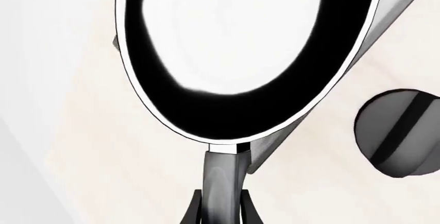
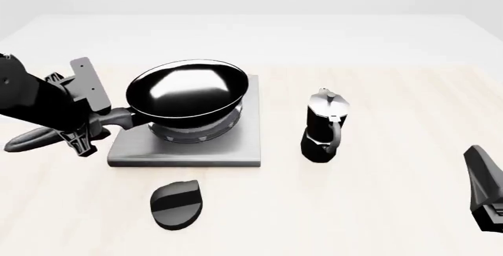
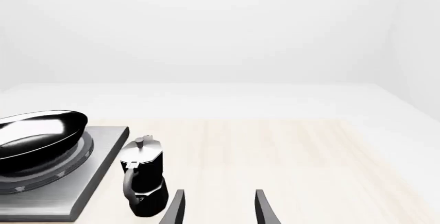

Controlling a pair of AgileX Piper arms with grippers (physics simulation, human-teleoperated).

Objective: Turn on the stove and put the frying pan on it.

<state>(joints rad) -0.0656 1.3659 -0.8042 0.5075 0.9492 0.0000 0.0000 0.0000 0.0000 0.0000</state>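
The frying pan point(image 2: 187, 93), glossy black with a pale rim, sits tilted over the burner rings of the grey stove point(image 2: 235, 148). My left gripper point(image 2: 88, 128) is shut on its long black handle point(image 2: 32, 140) at the stove's left side. In the left wrist view the pan point(image 1: 237, 54) fills the frame, the handle point(image 1: 223, 175) runs between my fingers, and a strip of stove point(image 1: 267, 149) shows beneath. The right wrist view shows the pan point(image 3: 38, 139) on the stove point(image 3: 82, 190). My right gripper point(image 3: 218, 211) is open and empty, at the front right point(image 2: 483, 188).
A round black knob point(image 2: 178, 204) lies on the table in front of the stove and shows in the left wrist view as the knob point(image 1: 402, 131). A black-and-silver moka pot point(image 2: 324, 126) stands right of the stove, near my right gripper's view point(image 3: 144, 175).
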